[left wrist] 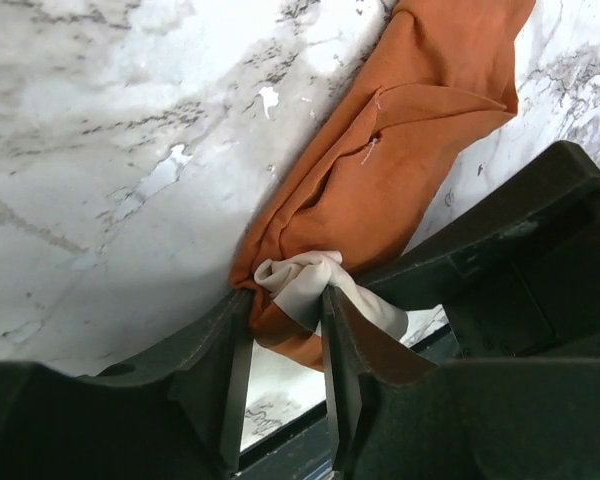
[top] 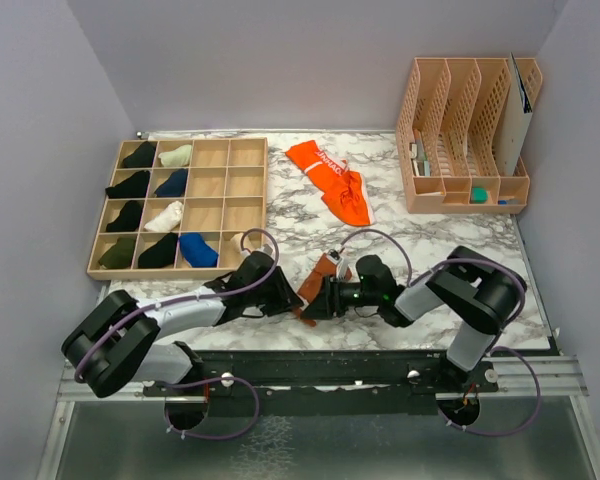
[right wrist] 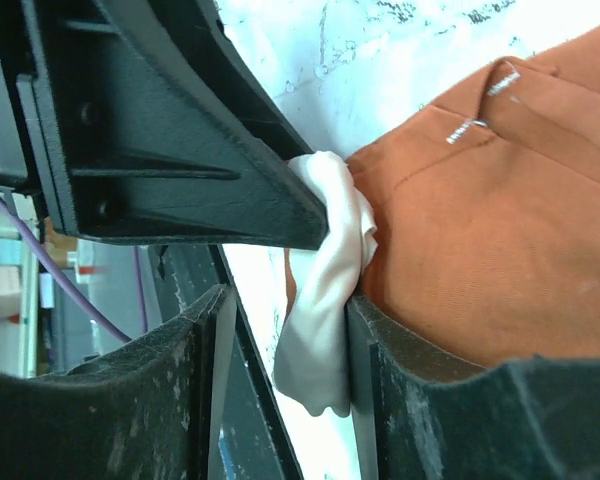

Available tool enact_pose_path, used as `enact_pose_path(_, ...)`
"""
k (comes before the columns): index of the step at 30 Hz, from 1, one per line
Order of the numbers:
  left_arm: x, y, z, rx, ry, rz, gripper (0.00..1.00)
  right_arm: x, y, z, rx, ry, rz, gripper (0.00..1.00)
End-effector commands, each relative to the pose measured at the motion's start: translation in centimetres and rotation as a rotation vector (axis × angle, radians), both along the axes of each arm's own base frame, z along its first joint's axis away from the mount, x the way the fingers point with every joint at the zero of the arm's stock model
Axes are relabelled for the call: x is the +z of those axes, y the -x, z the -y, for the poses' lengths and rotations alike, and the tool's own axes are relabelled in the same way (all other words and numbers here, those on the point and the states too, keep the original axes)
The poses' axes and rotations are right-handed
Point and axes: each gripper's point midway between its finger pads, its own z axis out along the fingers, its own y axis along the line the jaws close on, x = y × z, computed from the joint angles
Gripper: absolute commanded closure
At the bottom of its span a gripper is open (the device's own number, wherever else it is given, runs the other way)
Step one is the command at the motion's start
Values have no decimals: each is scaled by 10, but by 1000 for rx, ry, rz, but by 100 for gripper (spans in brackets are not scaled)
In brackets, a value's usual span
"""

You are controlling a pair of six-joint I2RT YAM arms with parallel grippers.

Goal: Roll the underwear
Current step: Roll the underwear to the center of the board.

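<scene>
Rust-brown briefs (top: 318,277): bunched into a loose roll, unfinished.
Orange briefs (top: 332,180): flat on table (top: 430,240), not yet rolled.
Left hand (left wrist: 285,298): narrow, pinching the roll's end.
Right hand (right wrist: 288,300): parted, gripping nothing.

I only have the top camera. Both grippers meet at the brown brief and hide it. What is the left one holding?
Observer: The left gripper pinches the end of the brown brief, with a white patch of cloth bunched between its fingers.
Operator: And the right one?
Observer: The right gripper is open. The white patch lies between its fingers, against one of them, with a gap to the other.
Operator: Is the brief rolled?
Observer: The left wrist view shows it folded long and loose, with open creases, not a tight roll.
</scene>
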Motion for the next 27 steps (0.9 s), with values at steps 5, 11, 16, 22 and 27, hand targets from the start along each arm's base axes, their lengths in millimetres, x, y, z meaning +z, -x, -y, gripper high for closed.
enact_pose_path(5,-36,11,-28,2,-199,-67,62,-25,-9,33,-11,300,77,32)
enact_pose_path(11,-34,9,-26,-9,-203,-66,62,-1,-29,53,-79,387,242,25)
enact_pose_path(16,-29,9,-23,-4,-183,-72,62,29,-40,63,-59,394,522,28)
enact_pose_path(22,-23,8,-18,-9,-173,-80,63,62,-9,31,164,356,1050,30)
enact_pose_path(27,-19,5,-17,-6,-177,-73,63,39,1,21,291,494,1238,36)
